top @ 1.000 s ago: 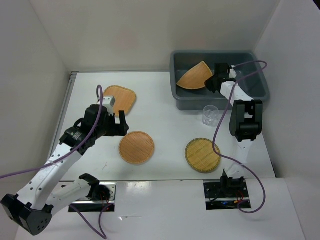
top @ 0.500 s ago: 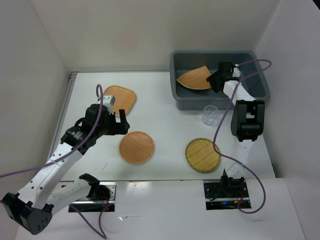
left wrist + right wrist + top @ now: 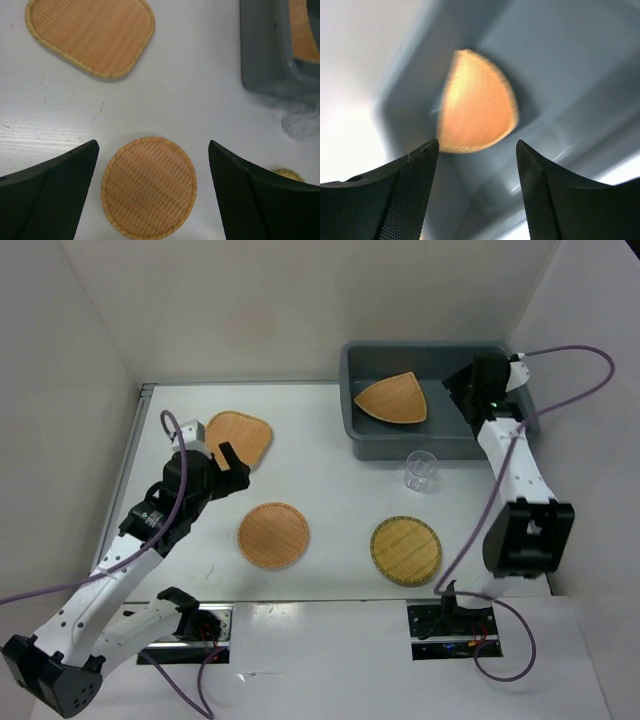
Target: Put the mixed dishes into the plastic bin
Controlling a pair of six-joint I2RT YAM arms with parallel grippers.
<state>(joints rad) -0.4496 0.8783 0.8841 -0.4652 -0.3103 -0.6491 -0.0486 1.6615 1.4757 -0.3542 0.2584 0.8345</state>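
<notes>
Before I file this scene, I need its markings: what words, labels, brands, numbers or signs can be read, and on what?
No text can be read in any view.
The bin, plates and cup show no print.
Any marking on the base boards is too small to read.
</notes>
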